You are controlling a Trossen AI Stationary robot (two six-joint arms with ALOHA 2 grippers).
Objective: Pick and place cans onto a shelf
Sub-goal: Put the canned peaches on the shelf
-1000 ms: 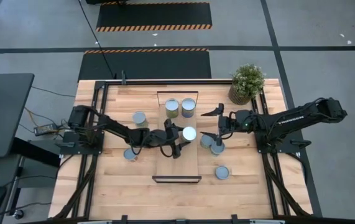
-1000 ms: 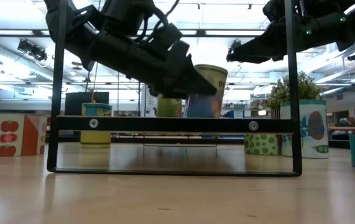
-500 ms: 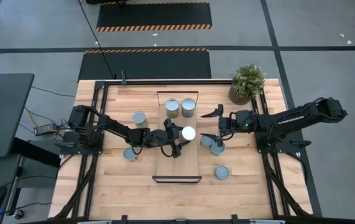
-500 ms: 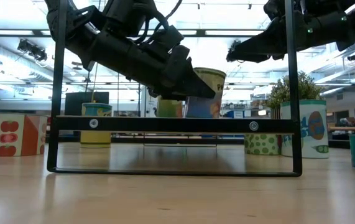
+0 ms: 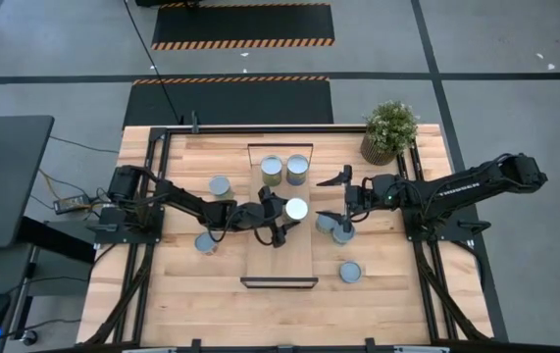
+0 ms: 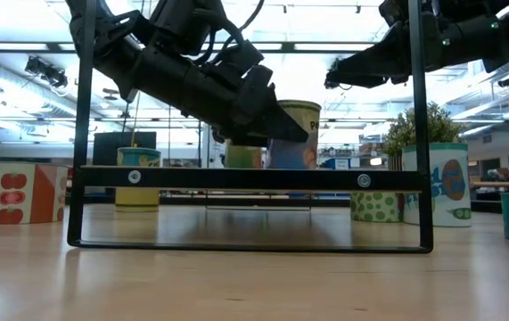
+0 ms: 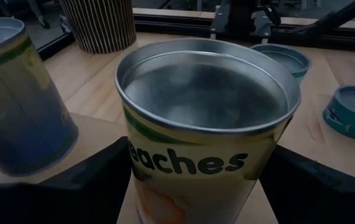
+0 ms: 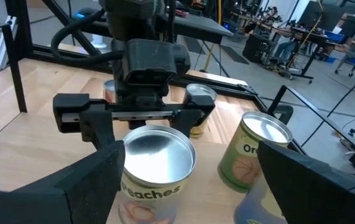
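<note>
The shelf (image 5: 281, 257) is a long light-wood board in the table's middle. Two cans (image 5: 272, 169) (image 5: 297, 169) stand at its far end. My left gripper (image 5: 285, 218) reaches in from the table's left and is shut on a yellow peaches can (image 5: 297, 209) over the shelf's middle; the can also shows in the left wrist view (image 7: 208, 118) and the low view (image 6: 299, 134). My right gripper (image 5: 336, 199) is open and empty, high above the table just right of the shelf, facing the held can (image 8: 155, 165). My left gripper pinches the peaches can's side wall (image 7: 145, 169) just below the rim, one finger on the far side and one on the near side. The fingers slant down from the table's left. The can is slightly tilted; the shelf's front rail hides its bottom.
Loose cans stand on the table: two left of the shelf (image 5: 220, 185) (image 5: 205, 243), two under my right gripper (image 5: 327, 224) (image 5: 343, 234), and one near the shelf's right near side (image 5: 350, 272). A potted plant (image 5: 389, 127) stands at the far right corner.
My left gripper has gone down a little with the peaches can, which now sits lower over the shelf.
</note>
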